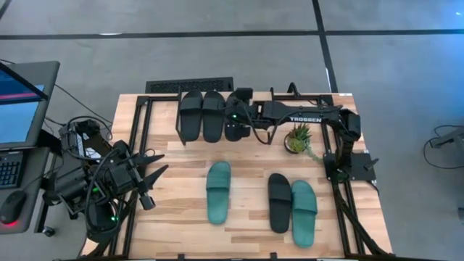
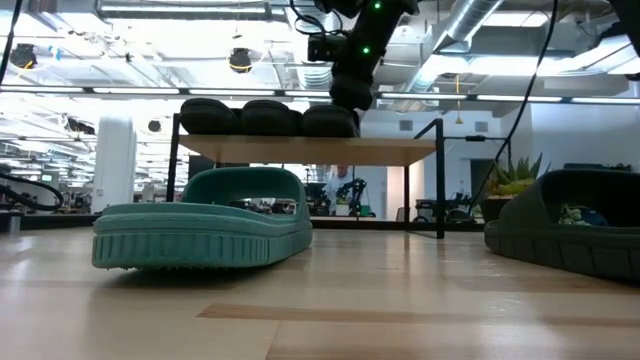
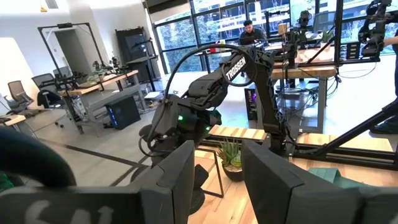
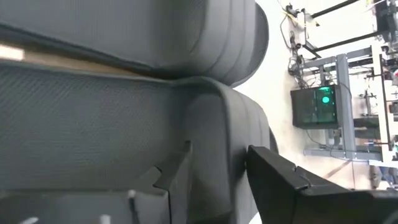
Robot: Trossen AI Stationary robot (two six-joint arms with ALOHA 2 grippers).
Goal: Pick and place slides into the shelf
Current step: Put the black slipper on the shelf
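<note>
Shelf (image 1: 163, 109) — three black slides on top: two clear (image 1: 202, 114), the third (image 2: 330, 120) under the right gripper (image 1: 235, 125), fingers parted astride it. Table (image 1: 181, 210): teal slide (image 1: 218, 191), black slide (image 1: 279, 202), teal slide (image 1: 304, 212) left. Left gripper (image 1: 148, 181) — waiting at the table's edge, fingers apart.

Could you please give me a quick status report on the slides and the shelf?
Right end effector at the shelf, opening over third black slide. Left end effector open, parked at table's left edge. Three slides left on table; nothing blocking.
</note>
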